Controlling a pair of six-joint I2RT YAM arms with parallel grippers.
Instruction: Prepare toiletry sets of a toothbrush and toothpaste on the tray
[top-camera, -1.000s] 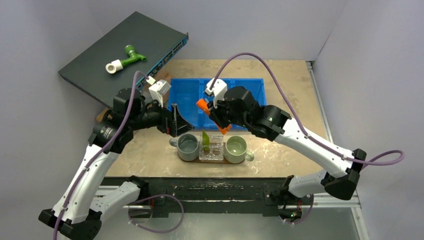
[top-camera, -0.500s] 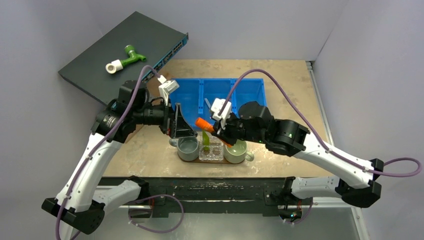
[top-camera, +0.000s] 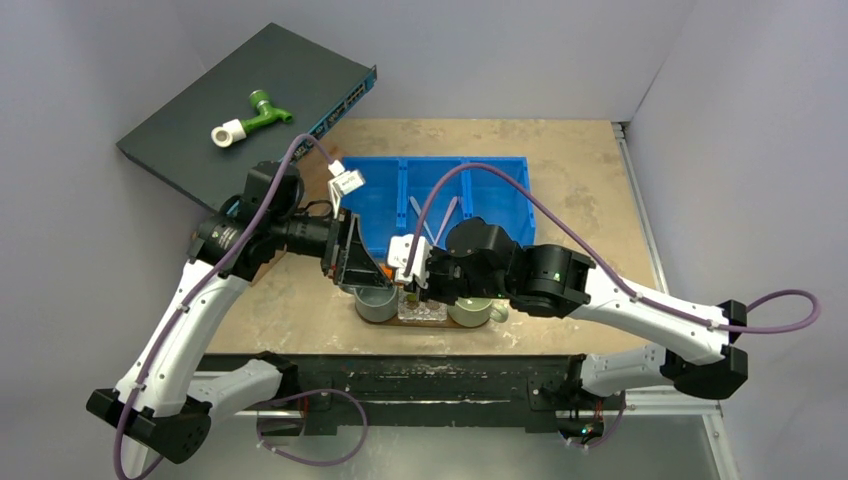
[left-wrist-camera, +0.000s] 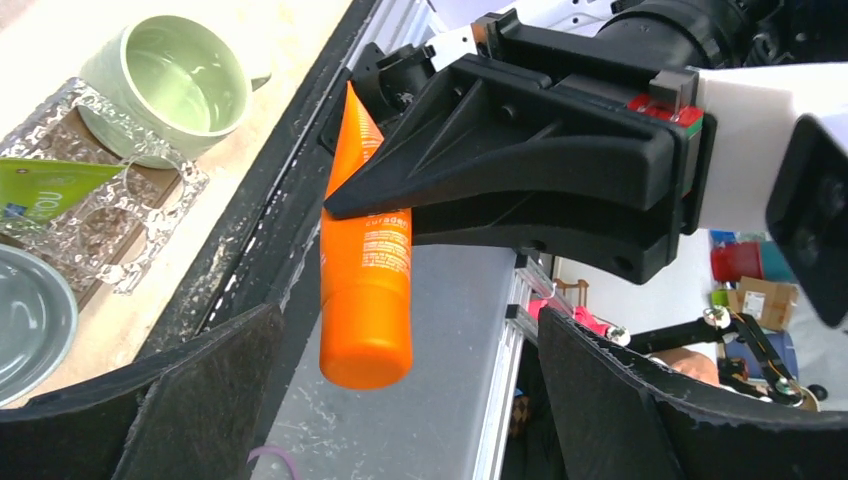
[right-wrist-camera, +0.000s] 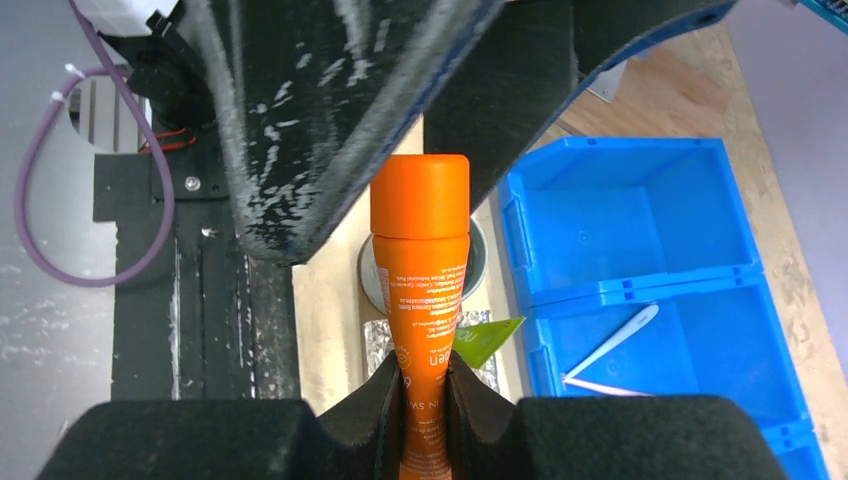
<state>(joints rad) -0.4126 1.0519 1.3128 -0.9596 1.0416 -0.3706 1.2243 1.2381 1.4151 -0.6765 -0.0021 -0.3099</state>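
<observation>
My right gripper (right-wrist-camera: 425, 392) is shut on the orange tube (right-wrist-camera: 420, 250), which points cap-first at the left gripper. My left gripper (left-wrist-camera: 408, 330) is open, and the tube's cap (left-wrist-camera: 366, 352) hangs between its fingers without touching them. In the top view both grippers meet just above the mugs, left (top-camera: 358, 262) and right (top-camera: 408, 280). The lime-green tube (right-wrist-camera: 487, 340) stands in a glass holder (left-wrist-camera: 95, 235) on the dark-brown tray (top-camera: 430, 324). A pale toothbrush (right-wrist-camera: 612, 343) and a pink one (right-wrist-camera: 600, 386) lie in the blue bin (right-wrist-camera: 640, 200).
A grey mug (top-camera: 376, 302) and a green mug (top-camera: 473, 308) stand on the tray on either side of the glass holder. The blue bin (top-camera: 500, 185) is behind them. A dark flat box (top-camera: 250, 80) with a green-white fitting (top-camera: 250, 117) is at the back left.
My right gripper has swung toward the front of the table with the orange tube, from over the bin to the left gripper. The left gripper has turned to face it. The cap now sits between the left fingers.
</observation>
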